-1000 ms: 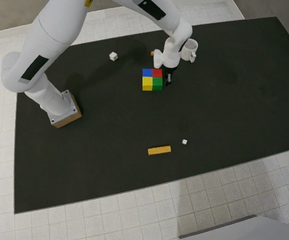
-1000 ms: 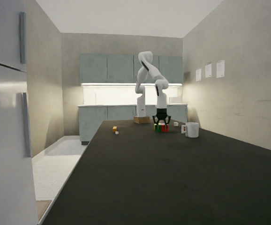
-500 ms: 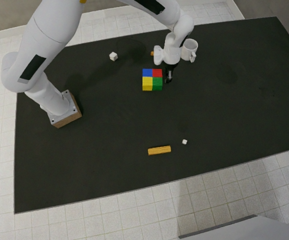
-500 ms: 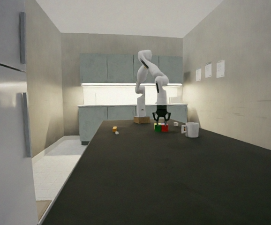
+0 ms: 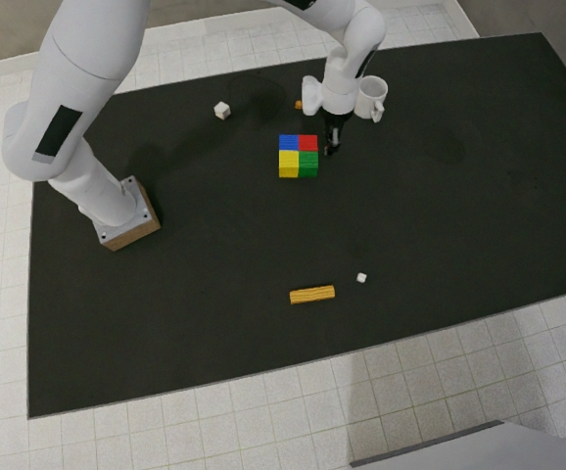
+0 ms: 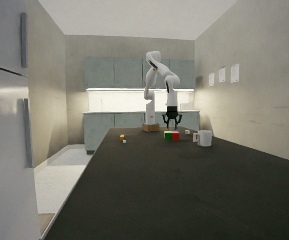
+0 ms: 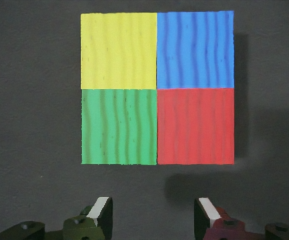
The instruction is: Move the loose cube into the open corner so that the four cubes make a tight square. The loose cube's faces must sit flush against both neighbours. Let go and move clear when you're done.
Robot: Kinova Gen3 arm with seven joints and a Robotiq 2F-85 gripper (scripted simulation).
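The yellow cube (image 5: 288, 164) (image 7: 119, 51), blue cube (image 5: 288, 142) (image 7: 195, 50), green cube (image 5: 307, 164) (image 6: 168, 136) (image 7: 119, 127) and red cube (image 5: 307, 142) (image 6: 175, 136) (image 7: 195, 126) form a two-by-two square on the table. In the wrist view their faces meet, with only a thin dark seam between the yellow and blue cubes and between the green and red cubes, and the outer edges line up. My gripper (image 5: 331, 150) (image 6: 172, 128) (image 7: 153, 215) is part open and empty. It hangs above the table, beyond the green and red side of the square.
A white mug (image 5: 369, 98) (image 6: 204, 138) stands close to the right of the gripper's wrist. A small orange block (image 5: 299, 104) and a white cube (image 5: 221, 110) (image 6: 187, 132) lie near the far edge. An orange bar (image 5: 311, 294) (image 6: 122, 137) and a small white cube (image 5: 361, 277) (image 6: 124, 141) lie towards the opposite edge.
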